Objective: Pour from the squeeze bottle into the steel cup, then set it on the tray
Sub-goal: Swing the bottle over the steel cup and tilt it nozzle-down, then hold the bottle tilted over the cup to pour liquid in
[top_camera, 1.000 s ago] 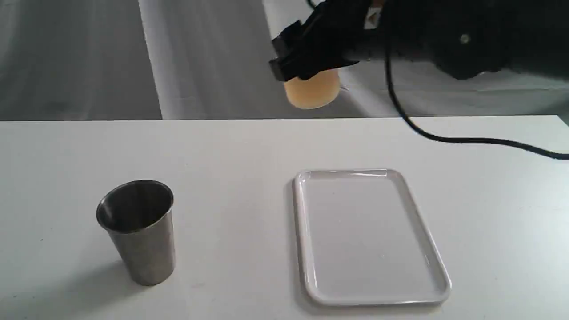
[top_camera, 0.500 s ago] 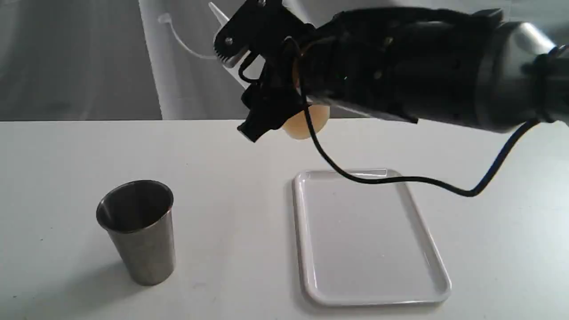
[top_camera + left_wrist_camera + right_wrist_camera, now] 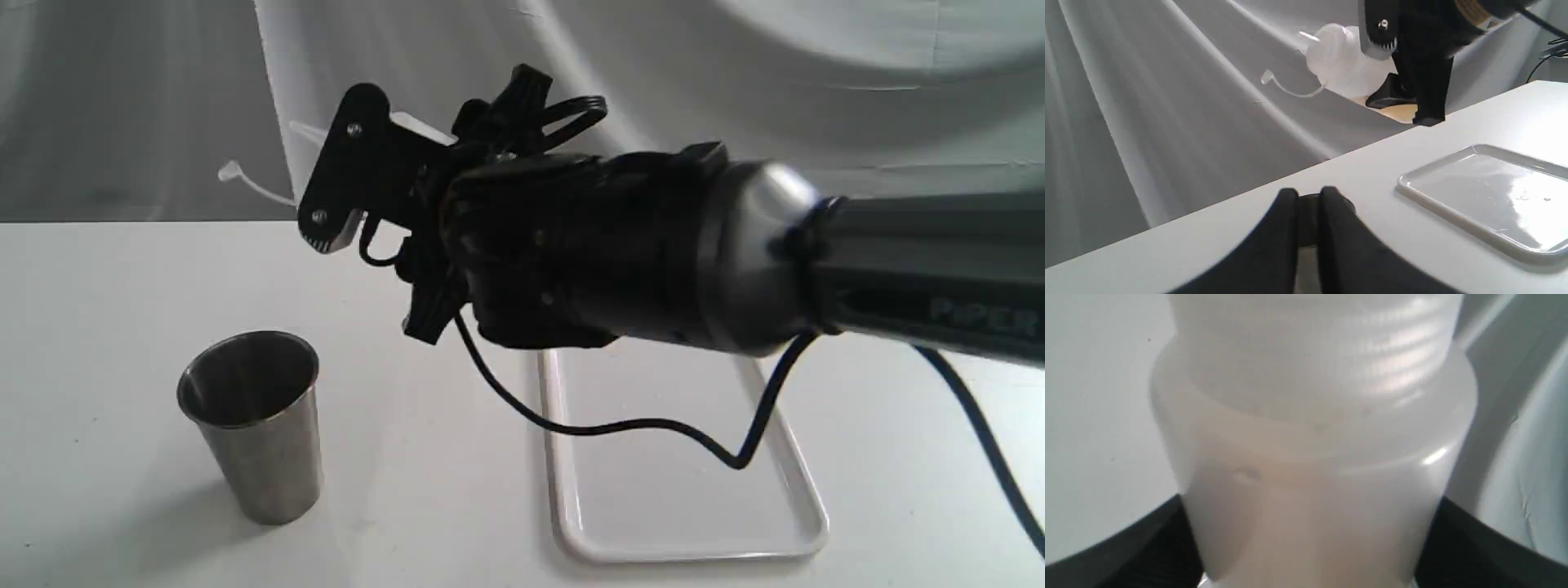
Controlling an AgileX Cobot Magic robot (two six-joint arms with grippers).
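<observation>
My right gripper (image 3: 375, 245) is shut on the squeeze bottle (image 3: 418, 128) and holds it in the air, tilted with the nozzle pointing left. The arm hides most of the bottle here, but its tethered cap (image 3: 233, 173) dangles free. In the left wrist view the whitish bottle (image 3: 1339, 61) shows amber liquid at its base. The bottle (image 3: 1314, 457) fills the right wrist view. The steel cup (image 3: 253, 425) stands upright at the front left, below and apart from the nozzle. The white tray (image 3: 678, 523) lies to the right. My left gripper (image 3: 1306, 196) is shut and holds nothing.
The right arm's black cable (image 3: 637, 426) droops over the tray. White cloth (image 3: 735, 73) hangs behind the table's far edge. A dark rounded shape (image 3: 1345, 204) shows just behind the left fingertips; I cannot tell what it is.
The right arm has swung down and to the left with the bottle, from above the table's far edge toward the cup. The bottle has tipped over leftward. The arm now covers the tray's far end.
</observation>
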